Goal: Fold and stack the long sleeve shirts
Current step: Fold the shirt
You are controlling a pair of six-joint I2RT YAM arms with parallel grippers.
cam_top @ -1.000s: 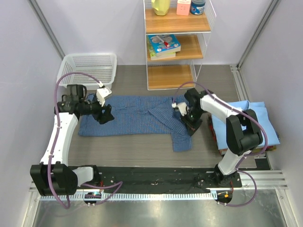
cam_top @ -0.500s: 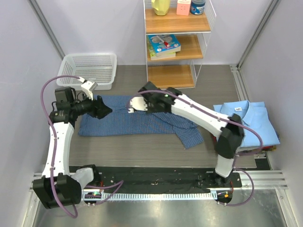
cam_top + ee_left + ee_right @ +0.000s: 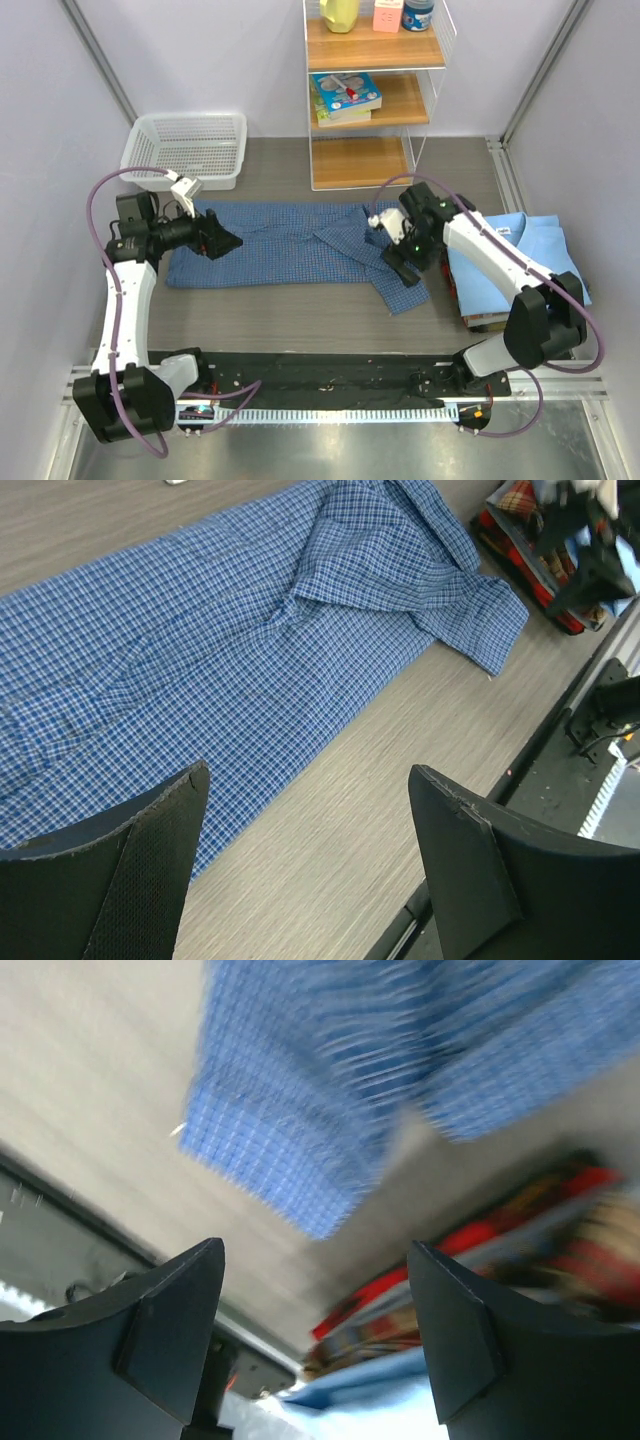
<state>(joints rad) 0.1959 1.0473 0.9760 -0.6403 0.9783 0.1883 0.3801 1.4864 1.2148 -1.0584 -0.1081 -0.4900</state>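
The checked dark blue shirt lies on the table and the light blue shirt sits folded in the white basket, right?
No. The light blue shirt lies folded at the table's right side, not in the white basket; the top external view shows it.

The top external camera sits high above and behind the arm bases. It looks steeply down on the whole grey wood-grain bench (image 3: 300, 310), as far as the wooden shelf unit (image 3: 360, 160) at the back wall. The left wrist camera rides well above the table, looking past the left arm's fingers (image 3: 140, 880) rightward along the dark blue fine-checked shirt (image 3: 220, 640). The right wrist camera, blurred, looks down past the right arm's fingers (image 3: 165, 1330) at that shirt's sleeve end. All three views share this sleeve end and the red-edged stack (image 3: 515, 530) beside it.
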